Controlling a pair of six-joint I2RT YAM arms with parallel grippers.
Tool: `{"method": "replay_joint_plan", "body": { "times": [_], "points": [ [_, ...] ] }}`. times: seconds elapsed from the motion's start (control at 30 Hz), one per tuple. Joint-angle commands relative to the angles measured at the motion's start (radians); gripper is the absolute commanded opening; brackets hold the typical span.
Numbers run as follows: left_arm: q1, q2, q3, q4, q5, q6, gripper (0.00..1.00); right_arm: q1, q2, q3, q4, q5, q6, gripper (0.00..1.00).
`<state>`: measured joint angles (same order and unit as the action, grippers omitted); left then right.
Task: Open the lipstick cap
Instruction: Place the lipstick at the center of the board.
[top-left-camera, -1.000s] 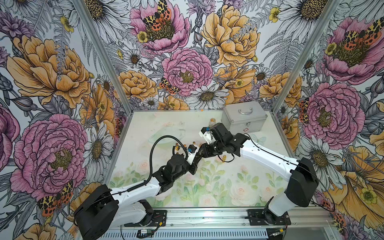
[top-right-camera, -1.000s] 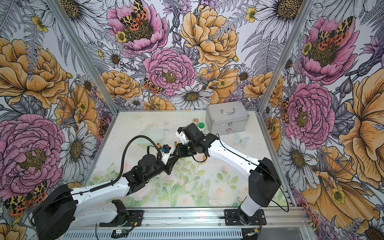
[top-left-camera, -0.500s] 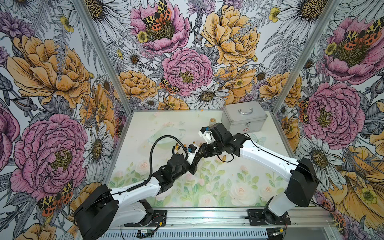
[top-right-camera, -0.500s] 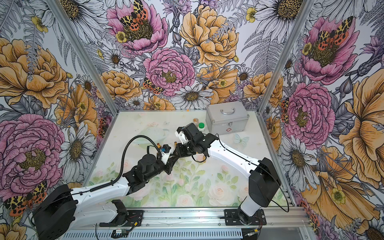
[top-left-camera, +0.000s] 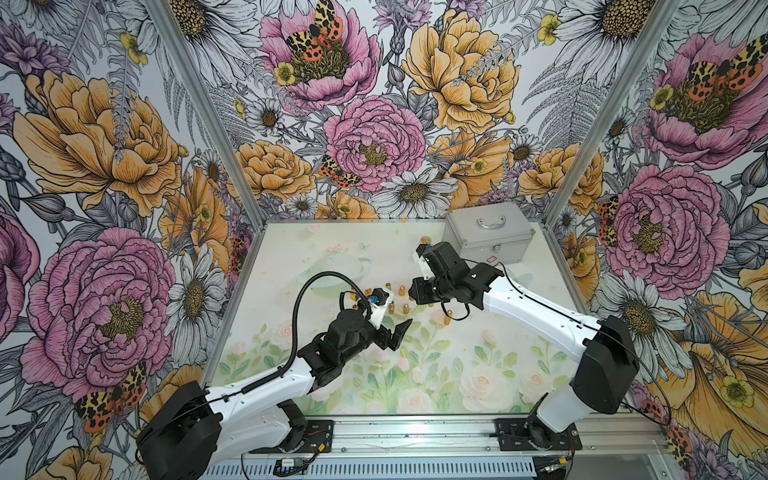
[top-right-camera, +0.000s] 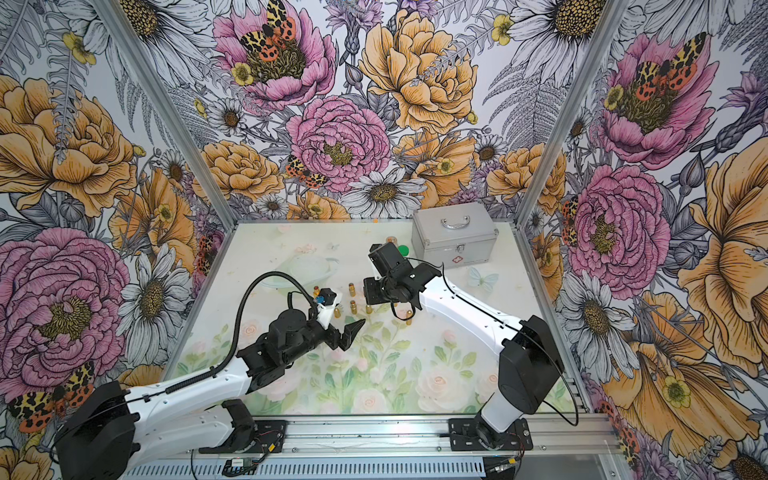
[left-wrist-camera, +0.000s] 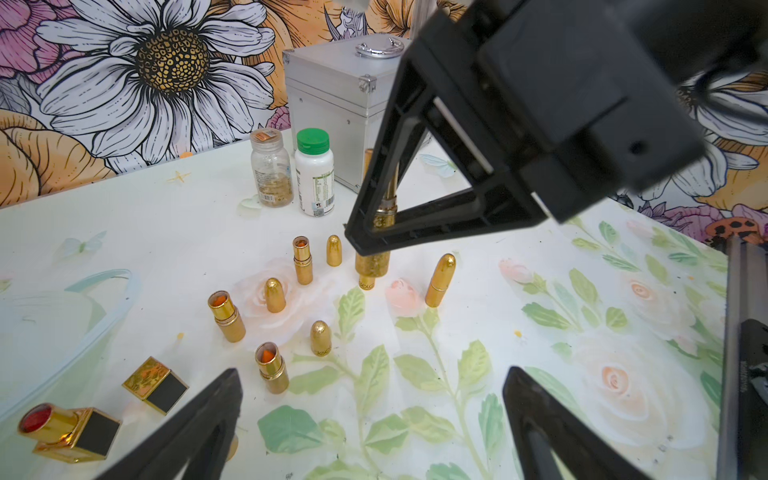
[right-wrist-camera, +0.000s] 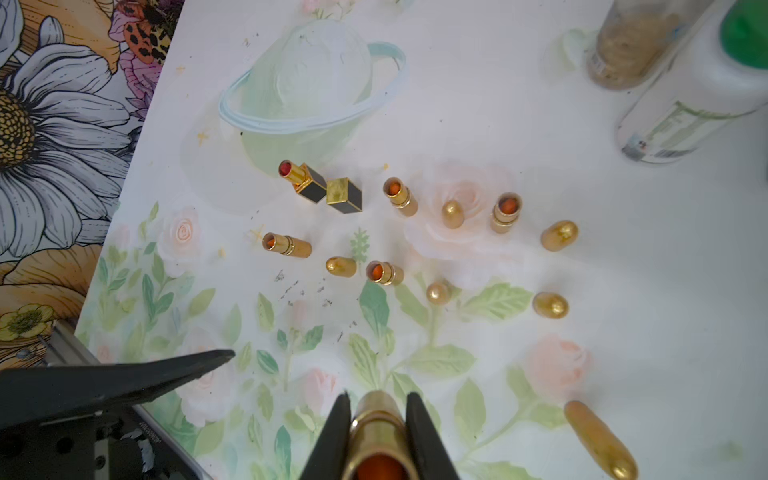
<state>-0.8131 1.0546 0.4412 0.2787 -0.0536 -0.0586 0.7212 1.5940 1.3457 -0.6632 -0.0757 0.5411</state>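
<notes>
Lipstick (right-wrist-camera: 380, 440) uncapped, in right jaws | table (top-left-camera: 457, 374) floral print | walls (top-left-camera: 374, 124) flowered wallpaper

There are five round open lipsticks (right-wrist-camera: 399, 195) (right-wrist-camera: 505, 212) (right-wrist-camera: 286, 245) (right-wrist-camera: 384, 272) (right-wrist-camera: 378, 419), all gold, one square open lipstick (right-wrist-camera: 305, 183), five loose bullet caps (right-wrist-camera: 452, 214) (right-wrist-camera: 559, 235) (right-wrist-camera: 340, 266) (right-wrist-camera: 438, 292) (right-wrist-camera: 550, 304), one square cap (right-wrist-camera: 344, 194), one capped lipstick (right-wrist-camera: 598, 440), two bottles (left-wrist-camera: 272, 174) (left-wrist-camera: 314, 178) and one silver case (top-left-camera: 490, 239).

R gripper (right-wrist-camera: 377, 401): fingers clamped on gold lipstick tube (right-wrist-camera: 376, 432), cap off, orange stick visible at cam-side end. L gripper finger (right-wrist-camera: 124, 382) nearby, no contact.

On table (right-wrist-camera: 540, 137):
- 4 uncapped gold tubes (right-wrist-camera: 401, 196) and 5 loose gold caps (right-wrist-camera: 453, 214), mixed in cluster.
- Black-gold square lipstick (right-wrist-camera: 301, 180) open; square cap (right-wrist-camera: 345, 195) just beside.
- Capped gold lipstick (right-wrist-camera: 600, 440), apart from cluster.
- Clear bottle (right-wrist-camera: 631, 45) and white bottle (right-wrist-camera: 698, 95) w/ green lid, side by side.
</notes>
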Motion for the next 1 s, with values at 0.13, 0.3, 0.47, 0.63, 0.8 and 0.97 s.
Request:
{"method": "replay_joint_plan", "body": {
  "times": [0.13, 0.3, 0.47, 0.63, 0.8, 0.97],
  "points": [
    [0.039, -0.077, 0.01, -0.151, -0.062, -0.09, 0.99, 0.019, 0.057, -0.022, 0.003, 0.224, -0.012, 0.21],
    [0.057, -0.088, 0.008, -0.184, -0.077, -0.127, 0.99, 0.027, 0.106, -0.095, 0.101, 0.273, 0.02, 0.21],
    [0.06, -0.084, 0.011, -0.19, -0.074, -0.134, 0.99, 0.029, 0.169, -0.135, 0.194, 0.298, 0.034, 0.21],
    [0.061, -0.076, 0.016, -0.194, -0.072, -0.138, 0.99, 0.027, 0.226, -0.139, 0.254, 0.326, 0.033, 0.21],
    [0.063, -0.075, 0.015, -0.196, -0.075, -0.139, 0.99, 0.026, 0.276, -0.12, 0.275, 0.338, 0.024, 0.21],
    [0.065, -0.07, 0.015, -0.196, -0.077, -0.139, 0.99, 0.026, 0.303, -0.112, 0.289, 0.338, 0.018, 0.21]
  ]
}}
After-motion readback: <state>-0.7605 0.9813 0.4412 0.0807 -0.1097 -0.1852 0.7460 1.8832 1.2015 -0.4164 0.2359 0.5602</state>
